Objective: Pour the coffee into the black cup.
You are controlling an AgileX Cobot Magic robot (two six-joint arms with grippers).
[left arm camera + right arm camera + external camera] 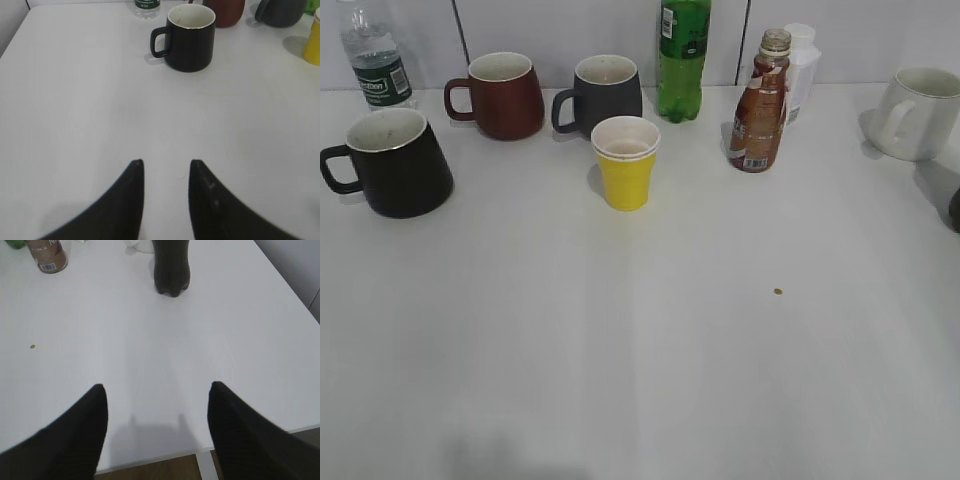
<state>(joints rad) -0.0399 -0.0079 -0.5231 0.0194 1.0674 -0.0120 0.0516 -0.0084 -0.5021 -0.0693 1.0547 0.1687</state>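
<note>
Exterior view first: you can see the coffee (758, 110), a small brown bottle, standing near the back of the table (650, 350) on the right. Its cap looks off. A white bottle (801, 65) stands just behind it. The black cup (392, 162) sits far to the left, well apart from the coffee. A yellow cup (626, 162) stands between them, so do not bump it on the way.

Left wrist view: your left fingers (165, 172) are a little apart and hold nothing. The black cup (187, 37) is straight ahead, handle to the left.

Right wrist view: your right fingers (157, 392) are wide apart and empty. The coffee (47, 254) is up in the far left corner. A dark bottle (171, 267) stands nearer. Go for the coffee with this hand, I think. Grab it around the middle, keep it straight up, then carry it to the black cup and tip slowly.
</note>
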